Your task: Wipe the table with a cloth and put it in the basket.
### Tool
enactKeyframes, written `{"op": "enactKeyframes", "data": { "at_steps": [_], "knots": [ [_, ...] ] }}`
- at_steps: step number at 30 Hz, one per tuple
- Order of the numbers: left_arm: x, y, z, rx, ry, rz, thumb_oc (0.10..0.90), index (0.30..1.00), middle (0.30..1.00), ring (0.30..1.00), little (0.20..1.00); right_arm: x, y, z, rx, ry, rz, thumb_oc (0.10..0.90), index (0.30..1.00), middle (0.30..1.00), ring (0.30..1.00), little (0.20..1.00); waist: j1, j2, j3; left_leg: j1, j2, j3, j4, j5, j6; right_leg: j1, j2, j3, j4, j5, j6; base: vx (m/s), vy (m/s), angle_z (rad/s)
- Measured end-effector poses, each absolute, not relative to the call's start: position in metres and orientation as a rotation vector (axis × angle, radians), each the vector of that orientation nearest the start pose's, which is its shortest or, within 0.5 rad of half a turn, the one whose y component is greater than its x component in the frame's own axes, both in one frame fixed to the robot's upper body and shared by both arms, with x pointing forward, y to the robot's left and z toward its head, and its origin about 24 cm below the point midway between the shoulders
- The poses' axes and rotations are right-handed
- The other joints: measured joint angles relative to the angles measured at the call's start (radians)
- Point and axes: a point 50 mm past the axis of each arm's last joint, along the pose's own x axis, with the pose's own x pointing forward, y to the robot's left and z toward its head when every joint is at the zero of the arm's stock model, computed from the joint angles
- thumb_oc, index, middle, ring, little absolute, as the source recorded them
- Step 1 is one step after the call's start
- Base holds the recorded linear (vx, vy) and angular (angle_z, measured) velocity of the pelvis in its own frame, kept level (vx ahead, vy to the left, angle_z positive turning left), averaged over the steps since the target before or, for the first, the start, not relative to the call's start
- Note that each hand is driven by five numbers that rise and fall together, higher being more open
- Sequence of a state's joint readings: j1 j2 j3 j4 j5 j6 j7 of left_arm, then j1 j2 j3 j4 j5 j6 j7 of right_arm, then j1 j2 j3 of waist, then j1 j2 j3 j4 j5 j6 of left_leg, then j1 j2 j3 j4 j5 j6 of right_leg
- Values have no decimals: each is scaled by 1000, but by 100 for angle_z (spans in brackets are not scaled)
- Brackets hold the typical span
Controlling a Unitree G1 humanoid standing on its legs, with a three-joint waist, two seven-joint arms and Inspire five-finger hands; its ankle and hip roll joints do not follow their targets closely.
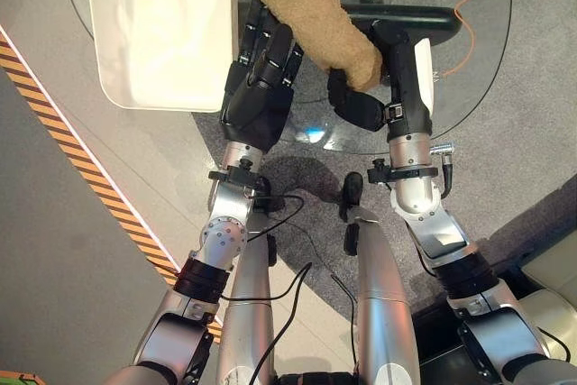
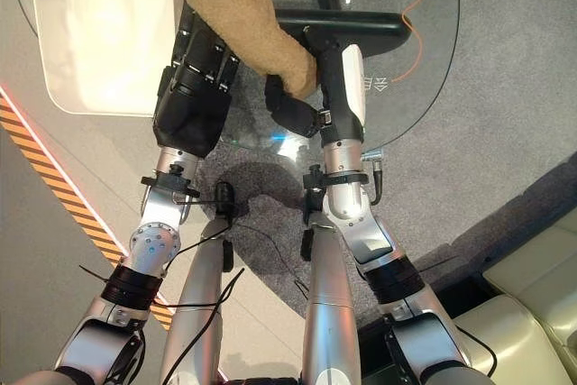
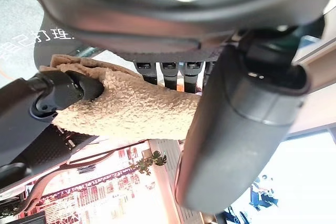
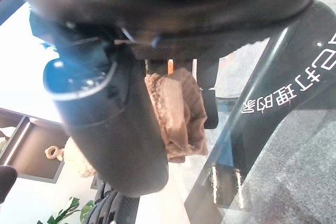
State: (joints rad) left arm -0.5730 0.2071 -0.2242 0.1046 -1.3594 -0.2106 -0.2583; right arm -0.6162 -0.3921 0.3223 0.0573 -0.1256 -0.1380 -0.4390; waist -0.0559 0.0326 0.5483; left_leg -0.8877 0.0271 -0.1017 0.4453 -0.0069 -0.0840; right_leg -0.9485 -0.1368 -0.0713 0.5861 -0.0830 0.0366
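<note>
Cloth: while both hands meet over the glass table [image 1: 469, 69], the tan cloth [image 1: 315, 15] is held above it near its near edge, long axis slanting away leftward.
Right hand [image 1: 361, 101]: fingers curled, clamped on the cloth's near end.
Left hand [image 1: 261, 65]: fingers straight, touching the cloth's left side.
Hidden: basket location cannot be told; table's far edge is cut off.

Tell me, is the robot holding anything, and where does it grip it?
The right hand pinches the tan cloth at its near end; the left hand lies with straight fingers beside the cloth, gripping nothing.
</note>
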Motion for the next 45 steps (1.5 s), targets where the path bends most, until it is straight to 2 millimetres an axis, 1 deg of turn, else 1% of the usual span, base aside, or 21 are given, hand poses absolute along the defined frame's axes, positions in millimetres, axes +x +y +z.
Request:
{"op": "enactKeyframes", "data": {
  "at_steps": [10, 24, 45],
  "knots": [
    [322, 107, 193, -1054, -510, -682, 800, 900, 900, 900, 900, 319, -119, 210, -425, -771, -59, 100, 300, 300, 300, 200, -1, 0, 0, 5, 0, 0, -5, 0, 0, 0, 0, 1, 2, 0, 0, 0, 0, 0],
    [322, 104, 196, -1038, -519, -723, 800, 900, 900, 900, 900, 317, -121, 210, -363, -783, -169, 100, 300, 300, 300, 200, -5, 0, 0, 14, 0, 4, -7, 0, 0, 7, 0, 6, 2, 0, 0, 0, 0, 0],
    [323, 106, 196, -1036, -508, -723, 800, 900, 900, 900, 900, 321, -119, 213, -406, -760, -120, 100, 300, 300, 300, 200, -4, 0, 0, 13, 0, 5, -8, 0, 0, 7, 0, 6, 0, 0, 0, 0, 0, 0]
  ]
}}
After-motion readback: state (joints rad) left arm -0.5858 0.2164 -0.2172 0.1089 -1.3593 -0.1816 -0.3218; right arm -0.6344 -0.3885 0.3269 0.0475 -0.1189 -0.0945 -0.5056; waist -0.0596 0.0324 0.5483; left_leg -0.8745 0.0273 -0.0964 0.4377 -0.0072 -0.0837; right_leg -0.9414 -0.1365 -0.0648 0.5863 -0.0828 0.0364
